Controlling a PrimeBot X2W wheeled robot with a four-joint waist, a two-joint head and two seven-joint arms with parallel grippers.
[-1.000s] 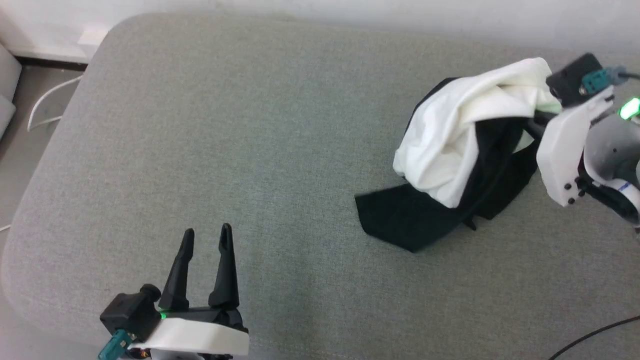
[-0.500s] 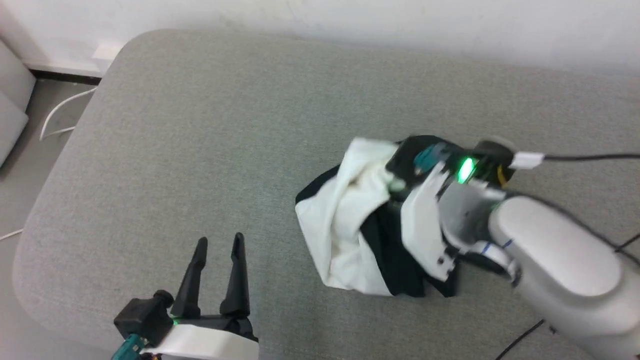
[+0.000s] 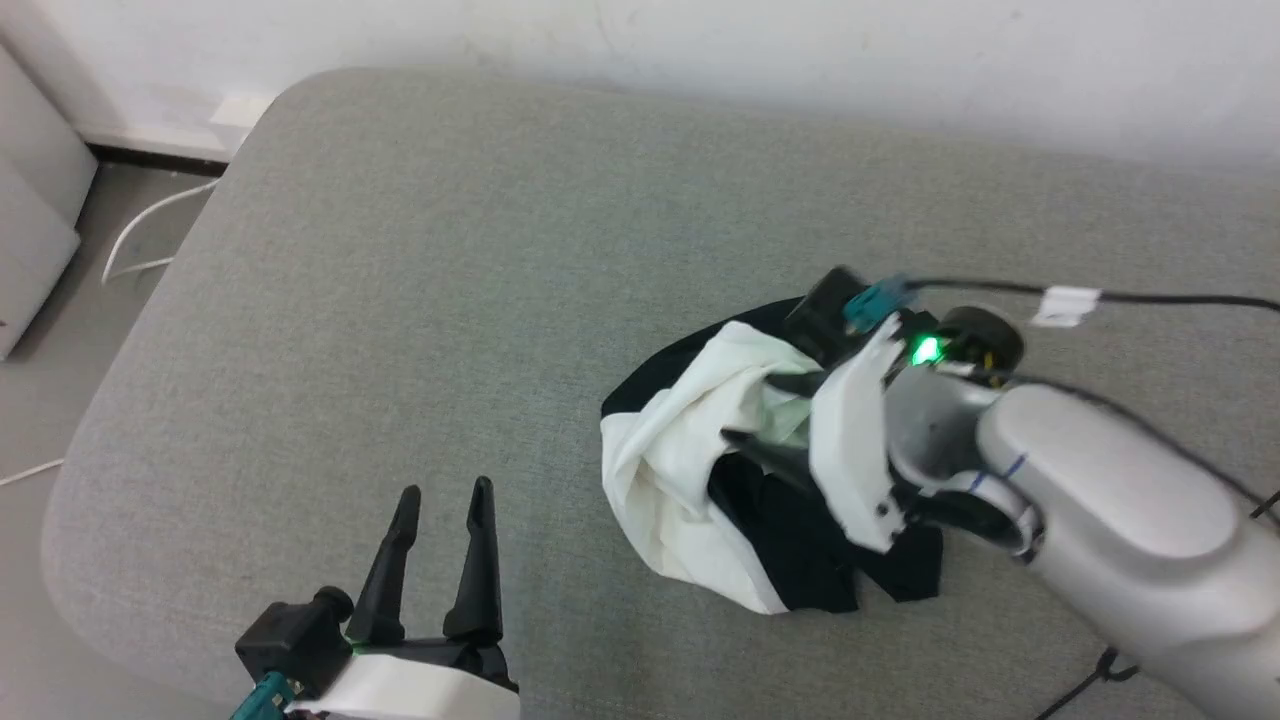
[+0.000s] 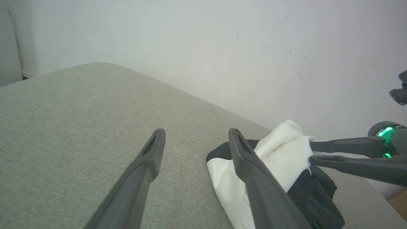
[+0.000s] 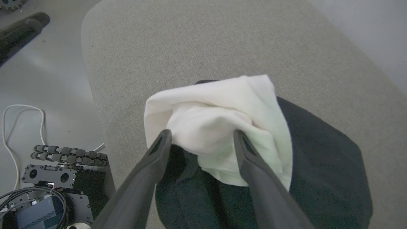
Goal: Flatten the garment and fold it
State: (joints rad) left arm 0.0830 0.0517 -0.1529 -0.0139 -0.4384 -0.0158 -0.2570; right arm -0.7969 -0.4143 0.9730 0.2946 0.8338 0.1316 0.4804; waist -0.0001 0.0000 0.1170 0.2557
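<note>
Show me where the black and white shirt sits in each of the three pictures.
Head view: shirt right of centre, crumpled on the grey cushion.
Left wrist view: shirt at lower right.
Right wrist view: shirt in the centre.
Shared landmark: the right gripper, fingers open either side of the white bunch.

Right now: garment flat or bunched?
Bunched. The garment sits in a crumpled heap on the grey cushion, white body mounded over black cloth, nothing laid out flat.

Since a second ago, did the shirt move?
Yes. The shirt came left and nearer the robot, away from the back edge of the cushion.
</note>
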